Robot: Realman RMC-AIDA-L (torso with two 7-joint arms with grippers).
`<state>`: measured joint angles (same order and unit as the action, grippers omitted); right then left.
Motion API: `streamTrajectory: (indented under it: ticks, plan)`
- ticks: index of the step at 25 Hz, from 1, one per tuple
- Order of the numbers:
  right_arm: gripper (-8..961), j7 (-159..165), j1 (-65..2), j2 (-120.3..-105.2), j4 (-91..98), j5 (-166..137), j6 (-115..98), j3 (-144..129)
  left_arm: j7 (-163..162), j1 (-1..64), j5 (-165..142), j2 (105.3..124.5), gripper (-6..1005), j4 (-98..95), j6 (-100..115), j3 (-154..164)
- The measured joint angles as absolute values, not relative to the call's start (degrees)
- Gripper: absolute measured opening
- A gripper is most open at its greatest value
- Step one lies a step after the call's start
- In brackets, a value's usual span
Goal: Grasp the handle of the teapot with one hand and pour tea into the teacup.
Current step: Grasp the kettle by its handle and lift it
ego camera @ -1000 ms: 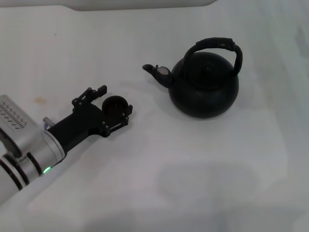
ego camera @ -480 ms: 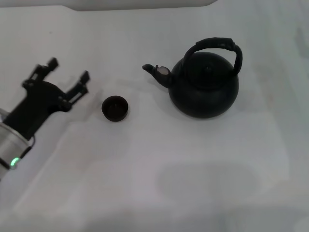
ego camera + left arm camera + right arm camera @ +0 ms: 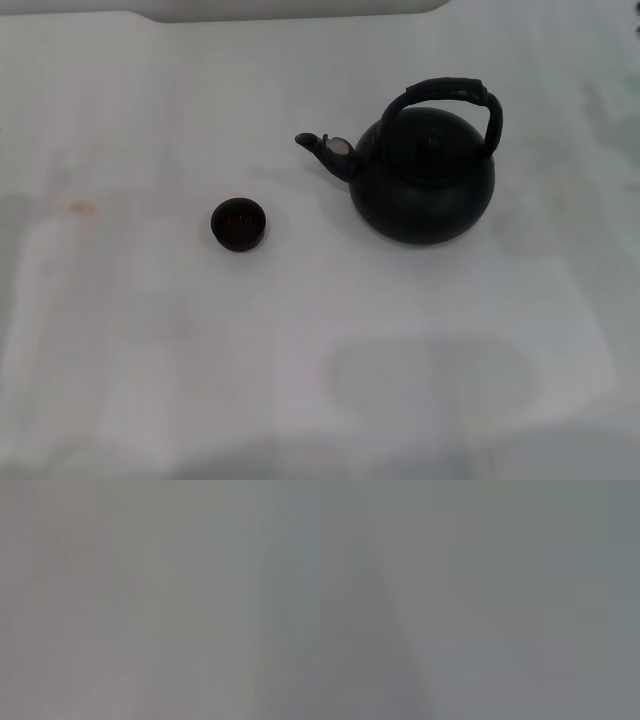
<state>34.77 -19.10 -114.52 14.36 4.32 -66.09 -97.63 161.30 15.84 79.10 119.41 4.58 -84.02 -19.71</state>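
The matte black teapot (image 3: 424, 183) stands upright on the white table, right of centre in the head view. Its spout (image 3: 325, 150) points left and its thick black arched handle (image 3: 455, 95) rises over the knobbed lid. The tiny dark teacup (image 3: 238, 223) stands upright to the teapot's left, apart from it. Its inside looks dark; I cannot tell whether tea is in it. Only the right gripper's fingertips just show in the head view, at the top right edge. Both wrist views show only a plain grey blur.
The white table (image 3: 320, 380) fills the head view. A small brownish stain (image 3: 82, 208) marks it at the left. A pale raised edge (image 3: 290, 8) runs along the back.
My left arm, which had its open gripper around the teacup, drew back to the left and left the head view. The teacup stays where it was. The teapot has not moved.
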Motion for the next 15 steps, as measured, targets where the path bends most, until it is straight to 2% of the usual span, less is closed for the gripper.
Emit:
streamTrajectory:
  ticks: [9,15]
  plan:
    - [655,42.46,-12.11,-112.22,21.58,-6.14,-69.53,-98.90,161.34,16.83,90.78,119.09,871,4.88,-82.56,-20.10]
    - [656,42.98,-3.65,-111.77,34.69,-12.27,-65.02,-98.51,161.37,18.30,91.67,119.00,871,4.51,-80.10,-20.13]
